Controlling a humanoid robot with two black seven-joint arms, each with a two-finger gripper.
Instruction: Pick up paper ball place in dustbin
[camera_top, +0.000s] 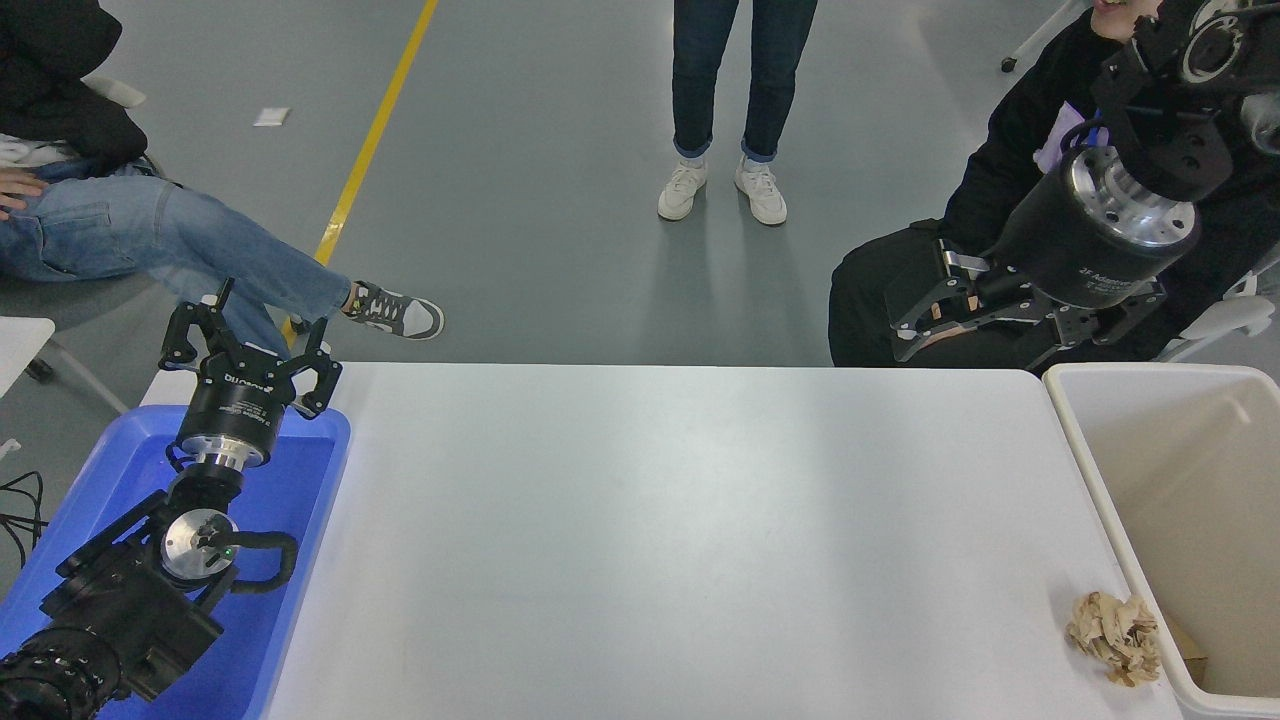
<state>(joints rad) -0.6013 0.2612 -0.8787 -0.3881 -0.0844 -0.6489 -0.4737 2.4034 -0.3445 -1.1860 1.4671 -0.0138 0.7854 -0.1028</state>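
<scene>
- Head view: the ball (1114, 636), a wrinkled tan paper wad of irregular shape, lies on the smooth white tabletop (650, 540) at about 4 o'clock, just beside the bin's rim.
- The bin (1100, 470) is beige plastic, rectangular, with a thick rounded rim and deep walls, at the right edge.
- The right gripper (915, 320), black with a metal collar, hangs at 2 o'clock above the far edge, fingers spread.
- The left gripper (245, 345) is parked at 9 o'clock over a shallow glossy blue tray (310, 480), fingers open.

Left gripper (250, 335) parked well above the table at left, fingers spread; right gripper (925, 320) raised at right, fingers apart.
</scene>
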